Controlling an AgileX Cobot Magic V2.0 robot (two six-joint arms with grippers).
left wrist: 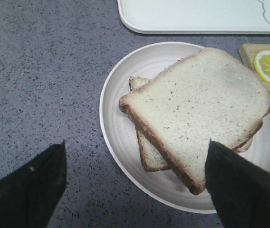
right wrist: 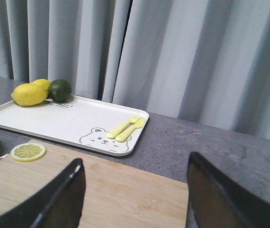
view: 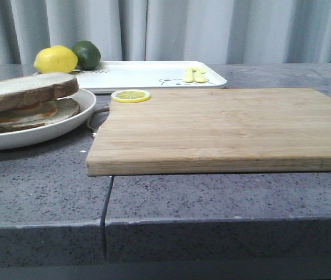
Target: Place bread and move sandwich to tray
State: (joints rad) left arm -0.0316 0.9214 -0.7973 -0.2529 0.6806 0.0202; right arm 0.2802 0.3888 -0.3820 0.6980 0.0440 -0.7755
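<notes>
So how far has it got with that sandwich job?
The bread already lies on top of the sandwich, which is on the round plate. Both pincers, left and right, are open and hold nothing. Moving it to the tray is left.

The bread (left wrist: pixel 197 111) hides the sandwich (left wrist: pixel 147 152) filling from above.

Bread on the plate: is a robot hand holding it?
No. The bread lies loose on the sandwich; both grippers, left and right, are open and empty.
</notes>
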